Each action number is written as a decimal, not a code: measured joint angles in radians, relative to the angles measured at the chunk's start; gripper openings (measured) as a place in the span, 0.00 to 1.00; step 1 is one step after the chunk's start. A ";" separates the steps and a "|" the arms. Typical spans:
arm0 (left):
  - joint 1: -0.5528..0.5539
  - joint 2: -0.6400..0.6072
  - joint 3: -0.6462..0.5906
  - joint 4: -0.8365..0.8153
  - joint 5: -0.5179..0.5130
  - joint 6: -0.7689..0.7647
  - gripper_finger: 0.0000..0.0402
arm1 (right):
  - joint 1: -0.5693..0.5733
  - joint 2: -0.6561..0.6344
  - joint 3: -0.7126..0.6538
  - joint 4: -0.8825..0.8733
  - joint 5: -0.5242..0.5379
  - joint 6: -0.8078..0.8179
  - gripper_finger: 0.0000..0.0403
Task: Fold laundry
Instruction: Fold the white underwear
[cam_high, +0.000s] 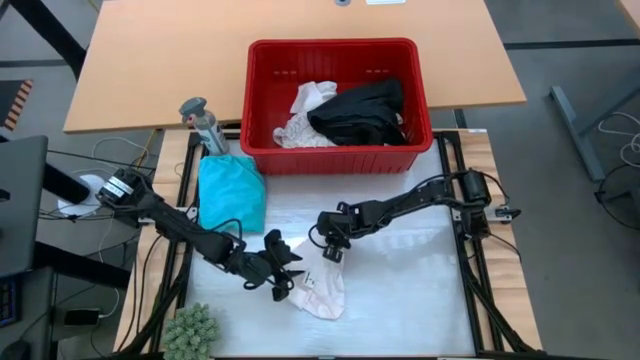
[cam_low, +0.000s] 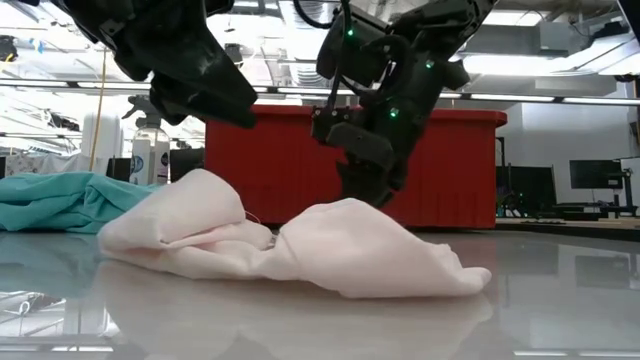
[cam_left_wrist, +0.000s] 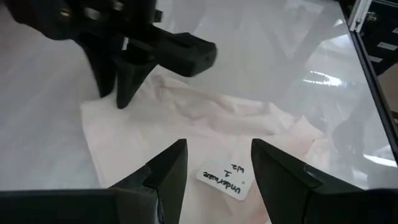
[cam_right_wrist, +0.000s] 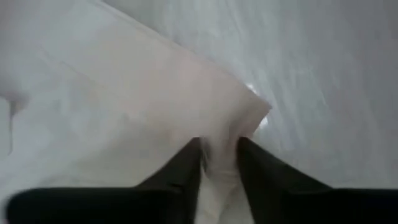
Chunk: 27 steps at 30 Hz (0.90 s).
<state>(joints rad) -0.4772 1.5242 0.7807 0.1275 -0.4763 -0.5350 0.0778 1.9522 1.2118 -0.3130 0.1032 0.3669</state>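
1. A soft, pale pink-white garment (cam_high: 322, 288) lies crumpled on my glossy white tabletop (cam_high: 420, 300), near the front and a little left of centre; its folds rise in two rounded humps, and a small white tag (cam_left_wrist: 222, 181) with handwriting shows on it.
2. My right gripper (cam_high: 331, 250) comes down on the garment's far edge, its dark fingers (cam_right_wrist: 180, 171) drawn close with a ridge of cloth pinched between them.
3. My left gripper (cam_high: 287, 283) hovers over the near-left part of the same garment, its two wedge-shaped fingers (cam_left_wrist: 168, 171) spread apart and holding nothing.
4. A teal garment (cam_high: 231, 194) lies bunched at the table's left side, well apart from the pale one.
5. Beyond it stands a red plastic basket (cam_high: 340, 155) with slotted walls, holding a black garment (cam_high: 362, 110) beside a rumpled white one (cam_high: 305, 115).
6. A fuzzy green plant (cam_high: 190, 330) sits at the front-left corner.
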 joint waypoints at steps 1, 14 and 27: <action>0.003 0.000 0.000 0.000 0.000 0.000 0.42 | 0.000 0.000 0.000 0.000 0.000 0.005 0.20; 0.012 -0.001 0.000 0.030 0.000 0.036 0.42 | -0.036 -0.007 0.002 -0.288 0.288 0.156 0.07; 0.182 -0.001 0.058 -0.069 0.256 0.532 0.42 | -0.059 -0.006 0.001 -0.359 0.303 0.159 0.10</action>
<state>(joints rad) -0.2954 1.5234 0.8383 0.0584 -0.2204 -0.0025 0.0187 1.9459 1.2125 -0.6720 0.4065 0.5262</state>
